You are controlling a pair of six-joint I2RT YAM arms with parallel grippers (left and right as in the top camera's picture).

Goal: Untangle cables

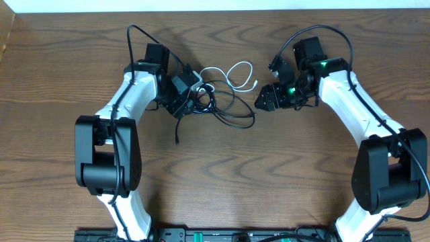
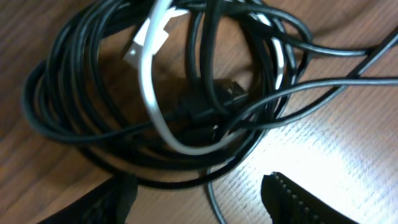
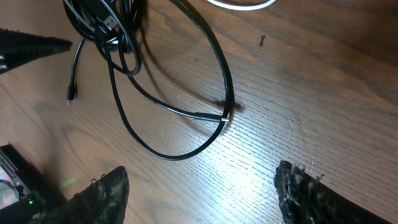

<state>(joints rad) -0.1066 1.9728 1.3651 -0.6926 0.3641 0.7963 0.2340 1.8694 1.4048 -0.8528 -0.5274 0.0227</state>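
The cables (image 1: 222, 101) lie in a tangle at the middle back of the table: coiled black cords with a white cord (image 1: 240, 72) looping off to the back right. My left gripper (image 1: 191, 101) sits at the tangle's left edge. In the left wrist view the black coils (image 2: 74, 118) fill the frame, the white cord (image 2: 149, 99) threads through them, and the left gripper (image 2: 199, 198) is open with one thin black strand (image 2: 214, 202) lying on the table between its fingers. My right gripper (image 1: 264, 99) is just right of the tangle. It (image 3: 202, 193) stands open over bare wood, short of a black loop (image 3: 186, 112).
A loose black tail with a small plug (image 1: 177, 140) trails toward the front from the tangle. The wooden table (image 1: 222, 181) stretches toward me. Thick black arm wires (image 1: 134, 37) arch over both arms at the back.
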